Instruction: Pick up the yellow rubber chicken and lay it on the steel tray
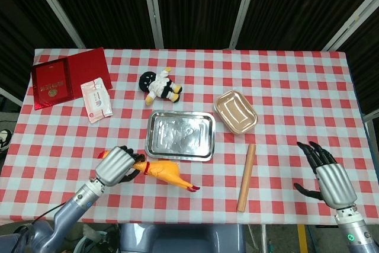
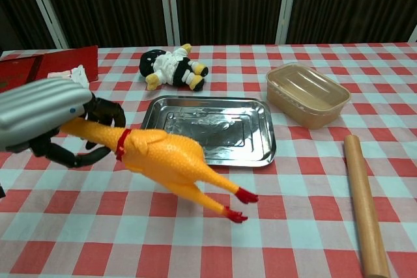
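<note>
Checked table [image 1: 284, 87]: steel tray [image 1: 180, 135], tan container [image 1: 235, 111], rolling pin [image 1: 246, 177], plush doll [image 1: 159, 85], wipes pack [image 1: 96, 99], red booklet [image 1: 68, 77].

I log colours only. Tablecloth [image 1: 284, 81]: red and white check. Rubber chicken [image 2: 163, 161]: yellow-orange body, red collar, red feet. Steel tray [image 2: 257, 112]: bright silver, mirror-like. Left hand [image 2: 45, 118]: silver-grey shell with black fingers [image 2: 107, 112]. Right hand [image 1: 328, 179]: same silver back, black fingers. Plush doll [image 2: 172, 66]: black and white with yellow ends. Food container [image 2: 307, 94]: tan with a clear lid. Rolling pin [image 2: 361, 200]: pale wood. Folder [image 1: 65, 76]: deep red with gold print. Wipes pack [image 1: 96, 100]: white with pink. Backdrop [image 1: 195, 4]: black with white bars.
</note>
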### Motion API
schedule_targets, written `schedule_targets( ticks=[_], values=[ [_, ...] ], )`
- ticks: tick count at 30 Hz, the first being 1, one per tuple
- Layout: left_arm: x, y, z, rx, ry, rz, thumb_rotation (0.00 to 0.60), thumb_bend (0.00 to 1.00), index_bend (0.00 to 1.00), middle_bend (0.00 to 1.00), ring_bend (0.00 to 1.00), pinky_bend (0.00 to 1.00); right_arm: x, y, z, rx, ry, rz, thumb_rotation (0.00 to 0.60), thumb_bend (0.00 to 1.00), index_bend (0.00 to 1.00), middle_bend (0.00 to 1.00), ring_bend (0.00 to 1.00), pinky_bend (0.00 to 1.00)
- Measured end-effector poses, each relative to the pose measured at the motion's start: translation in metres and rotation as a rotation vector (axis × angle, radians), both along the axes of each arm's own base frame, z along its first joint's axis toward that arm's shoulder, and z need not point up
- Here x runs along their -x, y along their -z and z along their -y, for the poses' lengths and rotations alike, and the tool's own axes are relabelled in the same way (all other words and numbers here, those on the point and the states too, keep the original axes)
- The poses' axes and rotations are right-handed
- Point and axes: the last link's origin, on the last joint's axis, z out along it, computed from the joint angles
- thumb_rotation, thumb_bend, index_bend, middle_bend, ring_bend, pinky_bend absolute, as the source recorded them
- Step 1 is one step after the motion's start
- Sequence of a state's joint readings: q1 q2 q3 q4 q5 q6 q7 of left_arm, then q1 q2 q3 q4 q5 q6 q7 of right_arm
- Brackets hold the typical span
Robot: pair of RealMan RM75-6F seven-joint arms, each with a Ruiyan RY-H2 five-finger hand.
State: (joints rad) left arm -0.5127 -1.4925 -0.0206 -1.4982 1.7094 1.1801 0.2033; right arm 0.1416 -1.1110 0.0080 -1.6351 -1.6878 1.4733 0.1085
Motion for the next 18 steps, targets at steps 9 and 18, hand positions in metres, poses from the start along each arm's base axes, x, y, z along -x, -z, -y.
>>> schedule_targets(
  ticks=[9, 18],
  values=[
    [-0.031, -0.035, -0.038, -0.108, 0.041, 0.020, 0.600, 0.62, 0.65, 0.67, 0.59, 0.62, -0.040, -0.001, 0.017, -0.138, -0.103, 0.139, 0.600, 0.19, 0.05, 0.18, 0.11, 0.21],
    [-0.069, -0.046, -0.070, -0.141, 0.070, -0.029, 0.600, 0.62, 0.65, 0.67, 0.59, 0.62, -0.084, -0.001, 0.048, -0.275, -0.148, 0.301, 0.600, 0.19, 0.00, 0.13, 0.10, 0.21]
  ],
)
